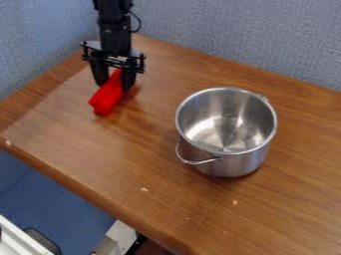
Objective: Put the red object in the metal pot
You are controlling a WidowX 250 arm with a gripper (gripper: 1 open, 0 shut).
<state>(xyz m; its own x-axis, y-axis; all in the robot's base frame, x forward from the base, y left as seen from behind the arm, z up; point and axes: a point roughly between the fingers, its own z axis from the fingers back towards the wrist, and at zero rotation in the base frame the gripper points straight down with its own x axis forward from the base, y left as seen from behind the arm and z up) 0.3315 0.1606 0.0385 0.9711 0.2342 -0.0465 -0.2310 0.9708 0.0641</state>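
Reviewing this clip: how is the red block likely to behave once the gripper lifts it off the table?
The red object looks like rigid plastic, so it probably won't bend or sag. It seems small and likely light. The gripper stands over its upper end, so the lower end may swing or tilt if the hold is off-centre. Its flat faces suggest it won't roll.
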